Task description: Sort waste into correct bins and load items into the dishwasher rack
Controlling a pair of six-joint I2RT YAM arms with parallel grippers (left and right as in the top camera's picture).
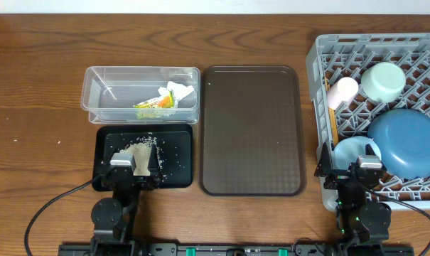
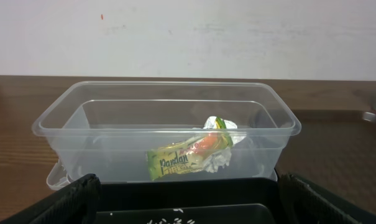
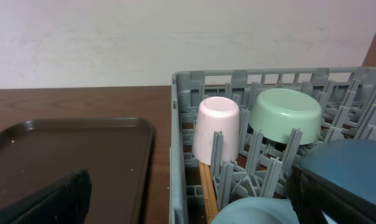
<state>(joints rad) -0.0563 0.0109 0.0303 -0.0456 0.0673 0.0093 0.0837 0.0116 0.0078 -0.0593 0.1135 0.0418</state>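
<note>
The clear tub (image 1: 140,69) holds the snack wrapper (image 1: 156,104) and the crumpled napkin (image 1: 180,92); from the left wrist both show through its wall, wrapper (image 2: 184,155) and napkin (image 2: 222,158). Rice grains (image 1: 140,151) lie in the black tray (image 1: 179,171). My left gripper (image 1: 131,169) hangs open over that tray's near end. The grey rack (image 1: 318,71) carries the pink cup (image 1: 342,91), mint bowl (image 1: 383,80), dark-blue plate (image 1: 406,142), light-blue saucer (image 1: 353,151) and chopsticks (image 3: 207,190). Open and holding nothing, my right gripper (image 1: 366,169) sits at the rack's near left corner.
A large brown serving tray (image 1: 251,130) lies between the black tray and the rack, with nothing on it. Both arm bases stand at the table's front edge, cables trailing outward. The wooden table (image 1: 37,128) stretches to the left of the tub.
</note>
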